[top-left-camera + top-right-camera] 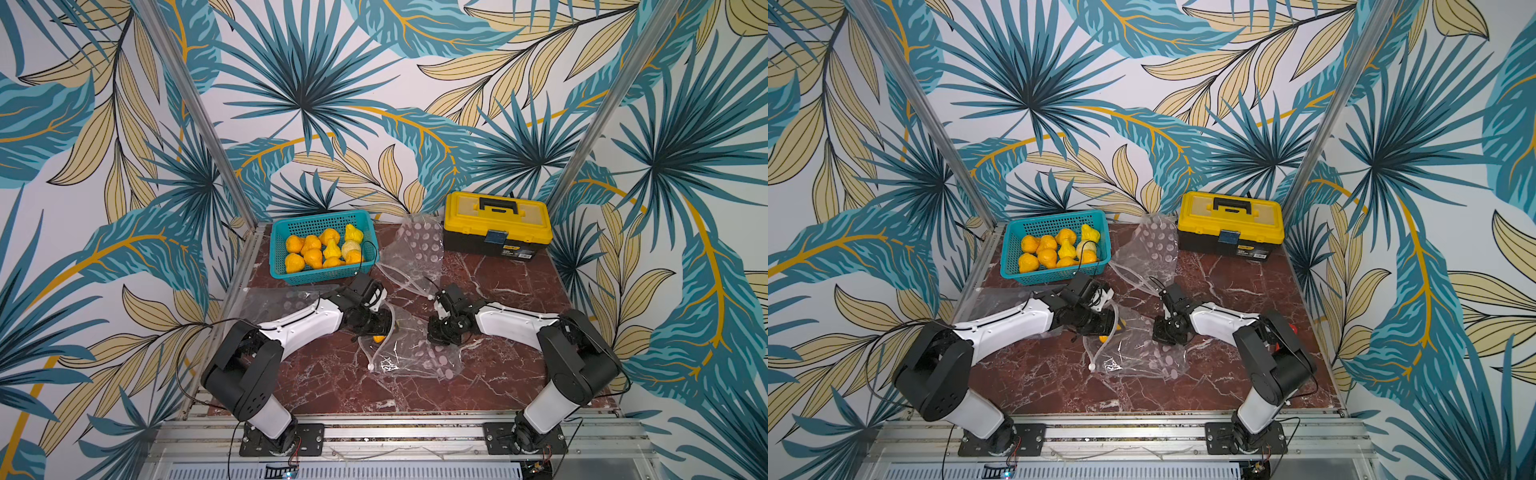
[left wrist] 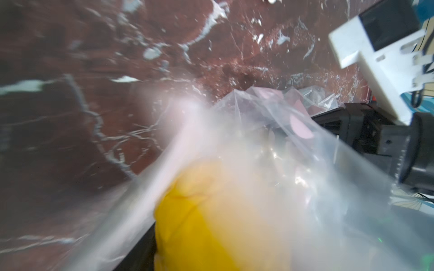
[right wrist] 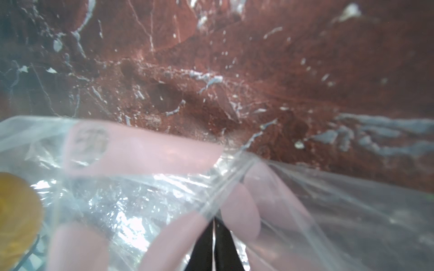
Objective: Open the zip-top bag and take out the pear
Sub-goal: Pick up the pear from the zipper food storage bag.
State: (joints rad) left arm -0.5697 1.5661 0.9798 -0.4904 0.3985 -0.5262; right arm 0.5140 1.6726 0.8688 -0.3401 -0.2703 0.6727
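1. Far left of the table [image 1: 316, 386] — a red marble-patterned surface — lies an empty clear bag [image 1: 274, 301], flat and partly under the left arm.
2. Behind it, at the back, a teal basket [image 1: 279, 266] holds a heap of yellow and orange pears [image 1: 320, 249].
3. The left gripper [image 1: 376, 328] reaches into the mouth of the zip-top bag [image 1: 415, 353]. In the left wrist view the pear [image 2: 211, 223] fills the space directly ahead of the gripper, blurred behind the film; the gripper's jaws are hidden, so it cannot be told whether they grip it.
4. In both top views only an orange patch of the pear [image 1: 1103, 338] shows beside the left gripper [image 1: 1106, 328], inside the zip-top bag [image 1: 1138, 353] at mid-table.
5. Behind the centre, another clear dotted bag [image 1: 415, 249] stands crumpled between basket and toolbox.
6. The right gripper [image 1: 442, 334] presses on the far edge of the zip-top bag; the right wrist view shows its dark fingers [image 3: 204, 246] drawn together on the film — a pinch at the bag's closed end.
7. At back right rests a yellow-and-black toolbox [image 1: 496, 222], lid down.
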